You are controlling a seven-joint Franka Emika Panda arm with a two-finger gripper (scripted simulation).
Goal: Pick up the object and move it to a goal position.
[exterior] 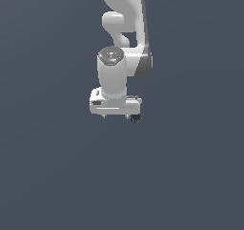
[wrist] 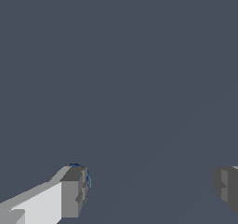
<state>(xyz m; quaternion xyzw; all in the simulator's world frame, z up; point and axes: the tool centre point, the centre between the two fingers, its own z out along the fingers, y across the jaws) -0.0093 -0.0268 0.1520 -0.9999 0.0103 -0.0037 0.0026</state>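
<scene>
1. Under the white gripper [exterior: 125,115], at its corner toward the exterior view's right, the can [exterior: 135,118] shows only as a small dark sliver with a hint of blue; the rest is hidden by the gripper body.
2. From the wrist view, the can [wrist: 86,181] is a thin blue arc peeking from behind one fingertip [wrist: 74,190], outside the gap between the fingers, it seems, not in it.
3. It looks small, stiff and probably light; a smooth round side may slip, so the best hold would be across its banded side, fingers on opposite flanks.
4. Its pose is too hidden to read; I cannot tell whether it stands upright or which way its axis runs.
5. The gripper [wrist: 148,188] is spread wide, its two fingertips well apart and nothing between them.
6. The floor [exterior: 47,176] is plain dark grey, with no visible edges or goal marker.
7. By my reading the grasp is not yet made, and the fingers likely need shifting sideways to straddle the can.
</scene>
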